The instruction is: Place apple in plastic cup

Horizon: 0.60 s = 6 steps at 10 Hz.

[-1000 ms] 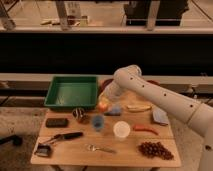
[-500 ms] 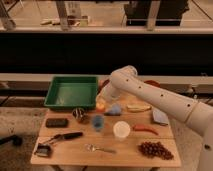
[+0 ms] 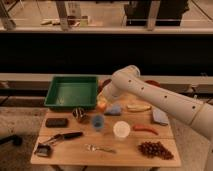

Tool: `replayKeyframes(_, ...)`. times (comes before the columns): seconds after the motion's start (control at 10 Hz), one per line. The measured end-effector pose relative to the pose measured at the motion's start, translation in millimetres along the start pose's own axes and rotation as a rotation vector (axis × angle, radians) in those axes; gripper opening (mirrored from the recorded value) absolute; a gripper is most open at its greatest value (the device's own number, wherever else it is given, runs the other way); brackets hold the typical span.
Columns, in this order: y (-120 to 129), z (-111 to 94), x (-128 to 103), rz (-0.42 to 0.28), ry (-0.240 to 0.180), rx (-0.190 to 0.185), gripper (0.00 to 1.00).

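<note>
The apple (image 3: 102,104), small and yellow-orange, shows just off the front right corner of the green tray, right at the tip of my gripper (image 3: 103,100). The gripper comes down on it from above and covers its top; I cannot tell whether the apple rests on the table or is held. The plastic cup (image 3: 98,121), small and blue, stands upright on the wooden table a short way in front of the apple, apart from the gripper.
A green tray (image 3: 72,91) is at the back left. A white cup (image 3: 121,129), a blue sponge (image 3: 114,109), a banana (image 3: 137,107), a red chili (image 3: 144,129), grapes (image 3: 155,149), a fork (image 3: 100,148) and a black brush (image 3: 65,136) lie around the cup.
My arm has shifted slightly to the left and stays over the apple. The cup and the other objects have not moved.
</note>
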Motion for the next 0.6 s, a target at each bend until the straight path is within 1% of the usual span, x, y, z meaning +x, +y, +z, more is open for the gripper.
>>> replayKeyframes(0.1, 1, -3, -3, 0.0, -0.003, 0.001, 0.01)
replayKeyframes(0.4, 3, -22, -16, -0.002, -0.011, 0.011, 0.01)
replayKeyframes(0.5, 5, -28, -24, -0.003, -0.02, 0.013, 0.01)
replayKeyframes(0.6, 7, -30, -27, -0.001, -0.029, 0.013, 0.01)
